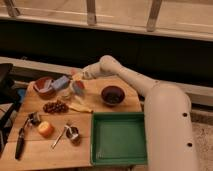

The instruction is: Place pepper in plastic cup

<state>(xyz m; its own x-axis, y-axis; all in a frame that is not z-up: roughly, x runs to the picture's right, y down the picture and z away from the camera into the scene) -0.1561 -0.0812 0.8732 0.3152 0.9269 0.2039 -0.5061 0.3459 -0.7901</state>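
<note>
The gripper (79, 74) hangs over the back of the wooden counter (35, 150), just above the pale blue-grey plastic cup (78, 88). Its jaws are clenched, and a small reddish tip at their end looks like the pepper (75, 73) — slender, smooth and easily hidden by the fingers, so how securely it sits there cannot be read.

The main risk, as I judge it, is the drop. The cup is small, light and appears tilted rather than upright, with a narrow mouth; a curved, glossy pepper let go slightly off-centre could strike the rim, bounce out or tip the cup over. Coming down too low could push the cup into the blue block (60, 82) or the dark maroon bowl (44, 86) beside it. A pepper held near one end may also swing as the jaws part.

Nearby things are crowded: a cluster of dark grapes (55, 106), a pale yellow piece (80, 106) beside them, a second dark, glossy bowl (112, 94) to the right. Further forward lie a round orange fruit (45, 129), a small metal cup with a handle (73, 134) and a rigid green tray (119, 158) — all well apart from the drop.
</note>
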